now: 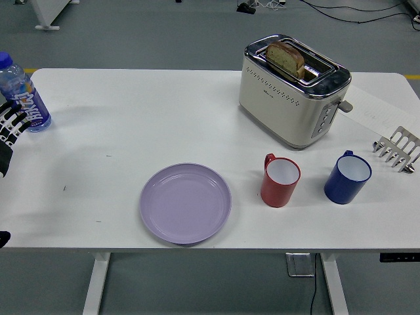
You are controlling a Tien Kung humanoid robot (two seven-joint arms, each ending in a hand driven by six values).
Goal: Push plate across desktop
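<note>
White table (pixel 131 118): purple plate (pixel 186 203) near front edge, left of centre. Left hand (pixel 8 131) at far-left edge, fingers' state unclear; plate lies to its right, nearer. Right hand absent.

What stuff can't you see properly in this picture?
- Left hand, head view: mostly cut off by the picture's left edge.
- Right hand: out of view.
- Bread: its lower part is hidden inside the toaster.
- Bottle: label print too small to read.
- Red mug and blue mug: the bottoms inside are hidden.
</note>
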